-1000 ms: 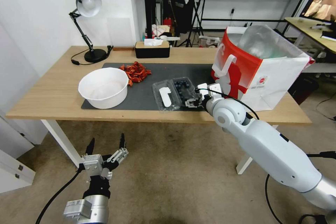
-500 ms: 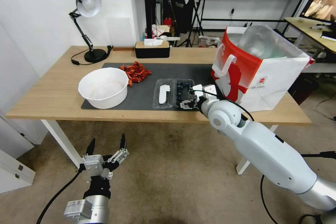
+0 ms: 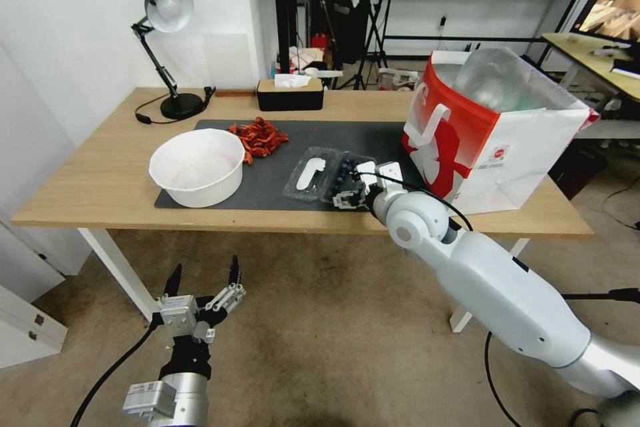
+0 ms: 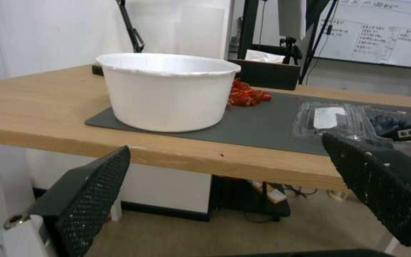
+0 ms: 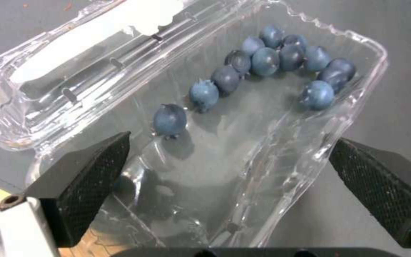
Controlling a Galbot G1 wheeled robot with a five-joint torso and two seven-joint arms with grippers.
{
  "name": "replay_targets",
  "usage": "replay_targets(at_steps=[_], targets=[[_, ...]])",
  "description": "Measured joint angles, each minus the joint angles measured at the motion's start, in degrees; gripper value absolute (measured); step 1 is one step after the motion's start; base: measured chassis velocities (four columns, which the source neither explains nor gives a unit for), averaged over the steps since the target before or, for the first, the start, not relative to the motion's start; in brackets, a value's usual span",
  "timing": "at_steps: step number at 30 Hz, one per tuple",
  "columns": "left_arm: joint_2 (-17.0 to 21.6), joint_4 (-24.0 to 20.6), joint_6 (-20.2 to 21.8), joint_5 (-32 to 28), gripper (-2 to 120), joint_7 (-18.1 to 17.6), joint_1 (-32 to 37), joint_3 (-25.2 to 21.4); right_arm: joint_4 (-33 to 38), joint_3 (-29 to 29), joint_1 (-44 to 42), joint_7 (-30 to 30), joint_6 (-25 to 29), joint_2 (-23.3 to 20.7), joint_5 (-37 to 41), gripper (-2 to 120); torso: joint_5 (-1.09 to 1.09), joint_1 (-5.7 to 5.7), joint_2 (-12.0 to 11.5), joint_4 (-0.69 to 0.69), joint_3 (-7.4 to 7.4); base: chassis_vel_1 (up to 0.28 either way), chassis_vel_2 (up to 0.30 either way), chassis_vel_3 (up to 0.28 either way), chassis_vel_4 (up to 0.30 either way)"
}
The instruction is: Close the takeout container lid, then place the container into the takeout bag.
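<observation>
Clamshell takeout container (image 5: pixel 243 142): light, thin, flexible, likely slippery; blueberries (image 5: pixel 282 60) loose. Right gripper (image 5: pixel 229 185) spread at tray rim; left gripper (image 3: pixel 203 280) released, parked low.

- bright, even indoor light, with soft shadows under the table (image 3: pixel 100 193).
- glare streaks the clear takeout container (image 5: pixel 262 153).
- head view bows lines near its edges.
- wrist views look soft and grainy.
</observation>
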Motion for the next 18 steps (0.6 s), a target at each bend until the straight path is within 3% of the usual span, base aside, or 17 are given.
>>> replay_targets(at_steps=[18], targets=[[0.1,0.0,-0.1,-0.1,100,0.0,0.0,-0.1,0.4,1.2,-0.9,0.6,0.0,0.4,-0.3,100,0.01,0.0,0.0,0.0,0.0,0.0,0.0,0.0,0.0]])
